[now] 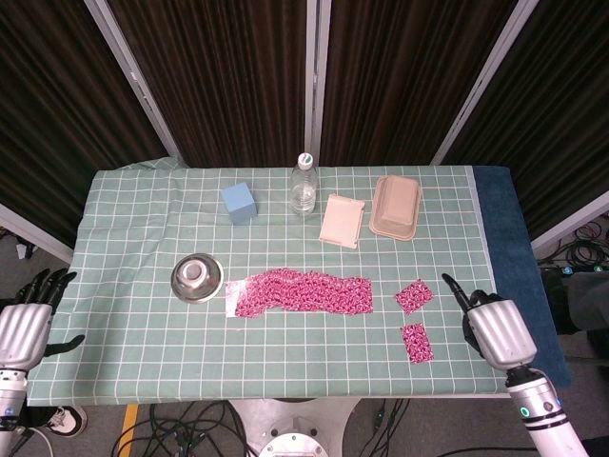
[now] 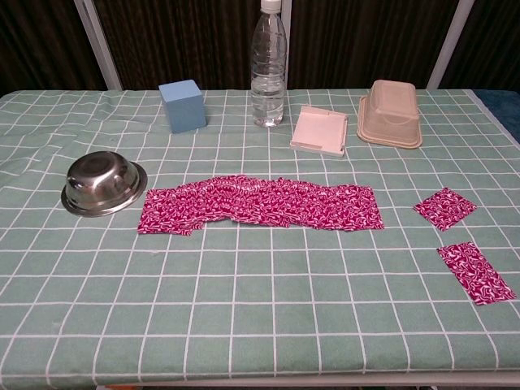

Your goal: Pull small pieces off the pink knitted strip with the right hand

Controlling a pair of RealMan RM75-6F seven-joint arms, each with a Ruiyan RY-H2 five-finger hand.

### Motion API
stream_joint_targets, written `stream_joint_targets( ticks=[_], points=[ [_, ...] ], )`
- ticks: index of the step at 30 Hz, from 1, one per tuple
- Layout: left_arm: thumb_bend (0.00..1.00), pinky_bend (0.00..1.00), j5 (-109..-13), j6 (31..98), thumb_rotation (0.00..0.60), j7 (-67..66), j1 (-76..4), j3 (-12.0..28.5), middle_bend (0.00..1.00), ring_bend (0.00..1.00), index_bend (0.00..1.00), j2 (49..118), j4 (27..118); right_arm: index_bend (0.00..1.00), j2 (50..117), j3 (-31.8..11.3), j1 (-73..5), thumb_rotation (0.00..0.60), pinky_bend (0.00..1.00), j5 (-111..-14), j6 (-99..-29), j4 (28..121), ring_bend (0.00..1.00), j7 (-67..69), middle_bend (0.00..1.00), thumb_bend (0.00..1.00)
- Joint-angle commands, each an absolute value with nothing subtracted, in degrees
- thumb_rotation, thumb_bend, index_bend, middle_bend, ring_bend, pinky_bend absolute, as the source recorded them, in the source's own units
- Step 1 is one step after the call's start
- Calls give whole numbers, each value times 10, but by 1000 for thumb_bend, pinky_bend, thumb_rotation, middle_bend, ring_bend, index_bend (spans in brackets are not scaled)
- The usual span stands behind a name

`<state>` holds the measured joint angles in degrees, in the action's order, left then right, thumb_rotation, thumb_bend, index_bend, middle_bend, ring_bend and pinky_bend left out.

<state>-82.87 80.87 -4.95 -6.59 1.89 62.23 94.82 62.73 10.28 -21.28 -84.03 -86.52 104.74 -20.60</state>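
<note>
The pink knitted strip (image 1: 300, 292) (image 2: 260, 203) lies flat across the middle of the table. Two small pink pieces lie apart from its right end: one (image 1: 414, 296) (image 2: 444, 207) further back, the other (image 1: 417, 343) (image 2: 475, 273) near the front edge. In the head view my right hand (image 1: 495, 328) hovers to the right of both pieces, over the table's right edge. It holds nothing and touches neither piece, and one finger (image 1: 449, 286) sticks out to the upper left. My left hand (image 1: 24, 324) hangs off the table's left side with fingers spread and empty. Neither hand shows in the chest view.
A steel bowl (image 1: 197, 278) sits just left of the strip. Along the back stand a blue cube (image 1: 240, 202), a water bottle (image 1: 304, 186), a white flat box (image 1: 342, 220) and a beige lidded container (image 1: 396, 206). A blue cloth band (image 1: 509, 257) runs down the table's right side.
</note>
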Motion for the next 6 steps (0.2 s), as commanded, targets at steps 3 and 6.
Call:
stream_joint_targets(
  ticks=[3,6],
  points=[
    [22,173,-835,820,600,-43,-64,21,77,15,103,630,940,0,618,61,-144,600,0,-784,-907,1025,0,-241,0,125],
    [22,172,-837,823,600,-41,-62,20,58,15,103,636,934,0,623,49,-135,600,0,-775,-902,1009,0,-224,0,121]
  ],
)
